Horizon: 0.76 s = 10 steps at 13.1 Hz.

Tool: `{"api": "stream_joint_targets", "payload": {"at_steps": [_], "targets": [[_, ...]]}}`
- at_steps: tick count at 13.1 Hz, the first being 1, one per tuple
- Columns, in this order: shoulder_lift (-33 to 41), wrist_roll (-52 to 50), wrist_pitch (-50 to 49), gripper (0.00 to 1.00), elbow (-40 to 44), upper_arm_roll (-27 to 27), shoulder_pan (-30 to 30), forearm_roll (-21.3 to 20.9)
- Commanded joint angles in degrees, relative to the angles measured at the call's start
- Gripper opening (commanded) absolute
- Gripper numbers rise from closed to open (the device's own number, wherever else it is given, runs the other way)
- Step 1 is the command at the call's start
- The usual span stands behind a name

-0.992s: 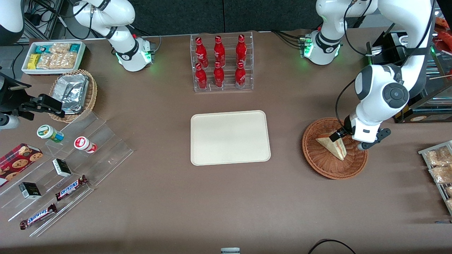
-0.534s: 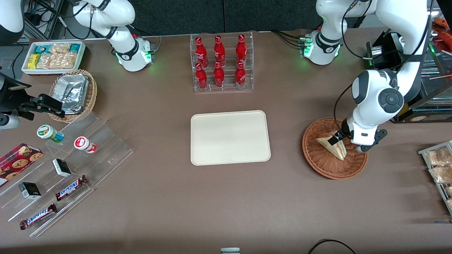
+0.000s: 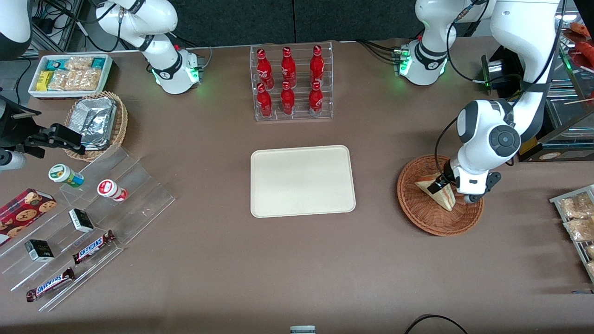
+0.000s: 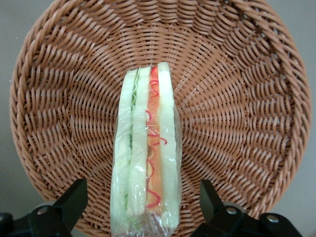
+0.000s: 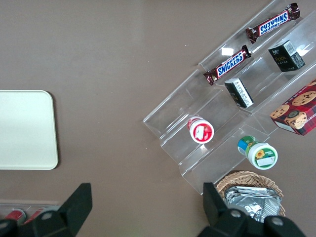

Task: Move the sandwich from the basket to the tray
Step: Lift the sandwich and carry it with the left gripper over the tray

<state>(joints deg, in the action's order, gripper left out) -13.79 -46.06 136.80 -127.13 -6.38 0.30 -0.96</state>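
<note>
From my station I see the left arm's gripper [image 3: 441, 186] above the reddish-brown wicker basket [image 3: 420, 211], which sits toward the working arm's end of the table, level with the tray. Its fingers [image 4: 74, 197] are spread wide, one on each side of the sandwich [image 4: 145, 158], with a clear gap between each finger and the bread, so nothing is gripped yet.

The sandwich stands on edge in the middle of the basket, cut face toward the wrist camera (pale bread, green filling on one half, orange and red on the other, all under clear wrap). In the front view it reads as a tan wedge [image 3: 436, 195] lying in the bowl, its broad end under the gripper and its point toward the front camera.

The cream-beige tray [image 3: 302, 181] lies flat at the table's centre, well apart from the basket, with nothing on it. Farther from the front camera than the tray stands a clear rack of red bottles [image 3: 290, 83].
</note>
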Motion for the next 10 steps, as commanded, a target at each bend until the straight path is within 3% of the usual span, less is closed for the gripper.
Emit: {"api": "stream_joint_targets", "payload": {"at_steps": [1,2,3,10], "targets": [[-0.88,-3.41,1.72,0.72,-0.67,-0.04,-0.12,-0.18],[-1.32,-6.21,1.72,0.33,-0.58,-0.13,-0.12,-0.18],[-1.59,-8.32,1.45,0.00,-0.49,-0.13,-0.12,-0.27],[-1.85,-7.99,-9.16,0.00,7.58,-0.39,-0.21,-0.89]]}}
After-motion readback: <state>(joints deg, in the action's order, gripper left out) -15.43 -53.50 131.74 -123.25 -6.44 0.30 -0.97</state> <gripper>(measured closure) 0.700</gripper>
